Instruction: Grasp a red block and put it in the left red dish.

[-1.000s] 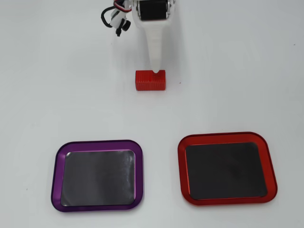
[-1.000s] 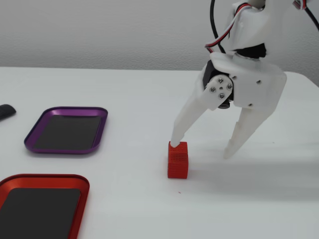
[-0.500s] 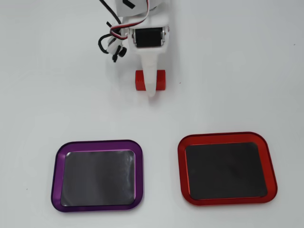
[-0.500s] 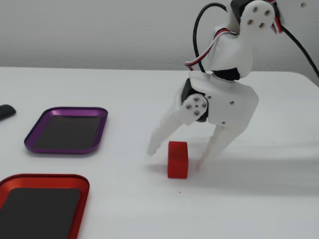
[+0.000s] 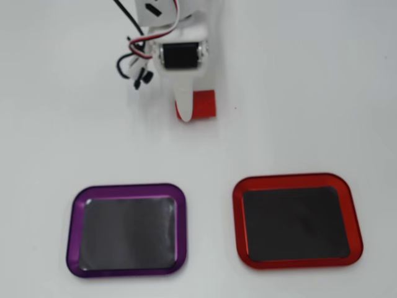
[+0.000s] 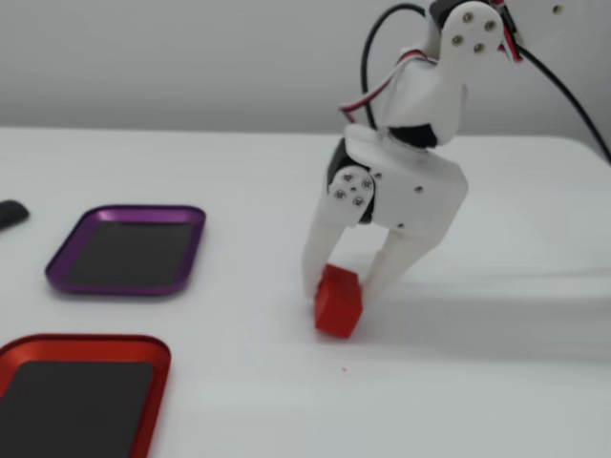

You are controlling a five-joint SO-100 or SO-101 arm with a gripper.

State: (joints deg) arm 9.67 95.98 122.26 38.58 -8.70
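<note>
The red block (image 5: 203, 104) (image 6: 339, 303) lies on the white table, slightly tilted, just in front of the arm. My gripper (image 5: 186, 107) (image 6: 347, 286) reaches down over it with one white finger on each side, and both fingers touch its far end, so it is shut on the block. In the overhead view only one finger shows; the other is hidden under the gripper body. The red dish (image 5: 296, 180) (image 6: 86, 341) is empty. It sits at lower right in the overhead view and at lower left in the fixed view, well away from the block.
A purple-rimmed tray (image 5: 127, 187) (image 6: 124, 212) of the same shape lies beside the red dish, empty. Loose cables (image 5: 133, 62) hang beside the arm. A small dark object (image 6: 10, 213) sits at the left edge of the fixed view.
</note>
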